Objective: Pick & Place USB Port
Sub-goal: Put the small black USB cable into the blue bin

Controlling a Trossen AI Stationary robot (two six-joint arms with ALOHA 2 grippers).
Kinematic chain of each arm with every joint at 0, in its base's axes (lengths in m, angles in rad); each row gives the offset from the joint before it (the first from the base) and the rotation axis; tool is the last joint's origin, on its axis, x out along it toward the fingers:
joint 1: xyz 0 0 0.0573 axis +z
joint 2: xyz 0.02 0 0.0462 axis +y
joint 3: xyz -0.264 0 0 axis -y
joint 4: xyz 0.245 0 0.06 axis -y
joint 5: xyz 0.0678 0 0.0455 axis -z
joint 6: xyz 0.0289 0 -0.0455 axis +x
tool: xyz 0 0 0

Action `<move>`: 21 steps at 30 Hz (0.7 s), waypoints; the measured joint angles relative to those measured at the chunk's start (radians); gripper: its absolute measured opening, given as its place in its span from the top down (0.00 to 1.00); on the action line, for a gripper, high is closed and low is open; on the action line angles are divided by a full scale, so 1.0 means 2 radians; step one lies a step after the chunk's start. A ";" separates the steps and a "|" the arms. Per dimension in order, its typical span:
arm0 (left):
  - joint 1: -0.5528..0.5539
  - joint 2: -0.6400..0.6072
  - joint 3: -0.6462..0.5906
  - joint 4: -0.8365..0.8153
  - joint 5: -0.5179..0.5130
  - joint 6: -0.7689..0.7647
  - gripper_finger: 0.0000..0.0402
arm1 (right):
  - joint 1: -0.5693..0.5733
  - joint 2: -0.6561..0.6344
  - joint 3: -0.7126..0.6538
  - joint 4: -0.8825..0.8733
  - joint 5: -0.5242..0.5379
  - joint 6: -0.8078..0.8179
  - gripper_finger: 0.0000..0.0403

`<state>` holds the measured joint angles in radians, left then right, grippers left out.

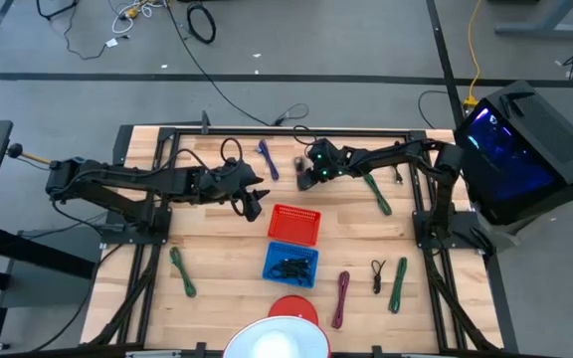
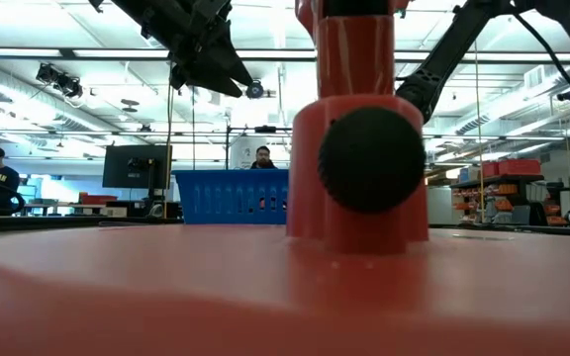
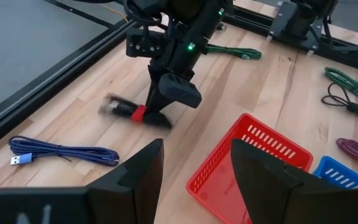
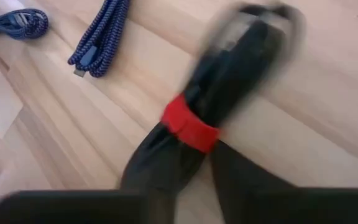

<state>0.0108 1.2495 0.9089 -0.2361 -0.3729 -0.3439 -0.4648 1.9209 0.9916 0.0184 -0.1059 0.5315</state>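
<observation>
From above, the right gripper [image 1: 304, 175] sits low at the upper centre of the wooden table [image 1: 217, 288], closed on a black cable bundle [image 1: 300, 162] with a red tie. A purple cable [image 1: 267, 159] lies just to its left, and the red basket [image 1: 294, 225] below it. The left gripper [image 1: 255, 202] hovers left of that basket with its fingers parted around nothing. A blue basket [image 1: 290, 265] holding dark cables sits below the red one; green cables [image 1: 182, 270] lie at the lower left.

At table height, a red stand [image 2: 359, 129] fills the centre of the frame, the blue basket [image 2: 231, 196] showing behind it on the left.

The left wrist camera catches the right gripper [image 3: 156, 117] at upper centre, pinching the black cable bundle [image 3: 122, 109] at its red tie against the wood, with the blue-purple cable [image 3: 61, 151] at lower left and the red basket [image 3: 247, 165] at lower right.

The right wrist camera shows the black cable bundle [image 4: 241, 59] running from centre to upper right, clamped between the dark fingers [image 4: 157, 165] just below the red tie.
</observation>
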 joint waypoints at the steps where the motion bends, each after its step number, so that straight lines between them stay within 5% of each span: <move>1: 0.000 0.000 0.000 0.000 0.000 0.000 0.52 | 0.001 0.000 0.000 0.002 0.000 -0.010 0.93; 10: 0.000 0.000 0.000 0.000 0.000 -0.006 0.52 | 0.002 -0.029 -0.003 -0.028 -0.006 -0.062 0.99; 21: -0.004 0.000 0.000 0.044 0.001 -0.032 0.52 | 0.039 -0.215 -0.002 -0.082 0.000 -0.158 1.00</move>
<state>0.0019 1.2499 0.9092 -0.1472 -0.3710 -0.4070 -0.3863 1.4909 0.9878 -0.1461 -0.1050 0.2163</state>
